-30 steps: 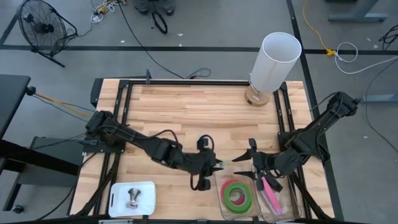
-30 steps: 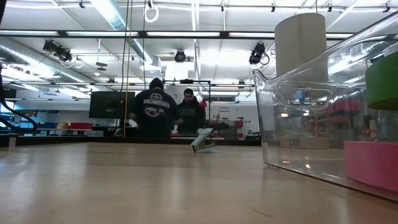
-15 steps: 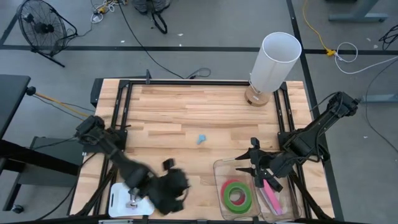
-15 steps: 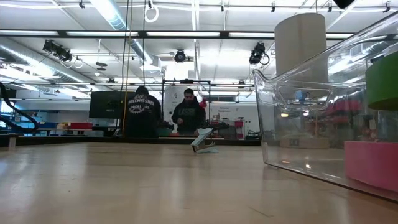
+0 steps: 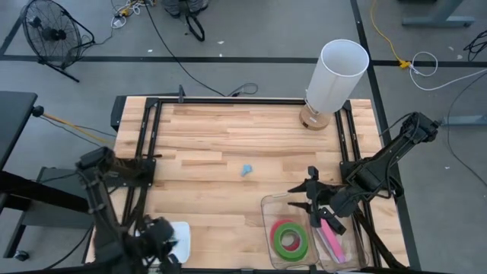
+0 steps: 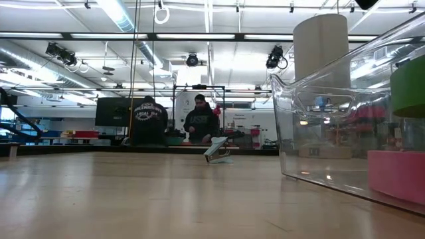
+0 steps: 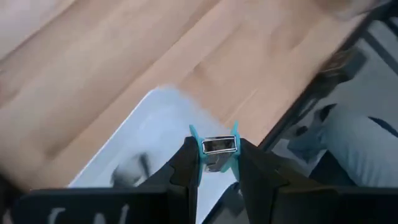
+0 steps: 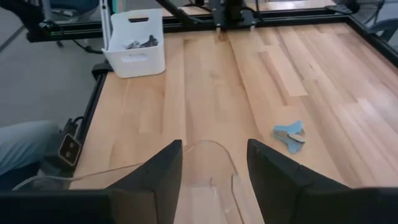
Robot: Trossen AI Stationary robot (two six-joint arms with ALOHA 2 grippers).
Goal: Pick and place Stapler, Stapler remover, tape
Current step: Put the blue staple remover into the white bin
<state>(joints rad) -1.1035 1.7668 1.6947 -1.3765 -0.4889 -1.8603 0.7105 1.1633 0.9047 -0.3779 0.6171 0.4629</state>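
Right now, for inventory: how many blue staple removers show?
2 staple removers: one at table centre, one gripped in the left hand over the white bin; more may hide inside.

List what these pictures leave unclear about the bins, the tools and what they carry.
- White bin: high view, the left arm covers most of it; left wrist view blurs its contents.
- Left tool: grips a small blue-edged metal piece; its type is unclear.
- Clear bin: low view cuts off the green tape at the edge.
- Pink item: high view, the right tool and arm overlap it.
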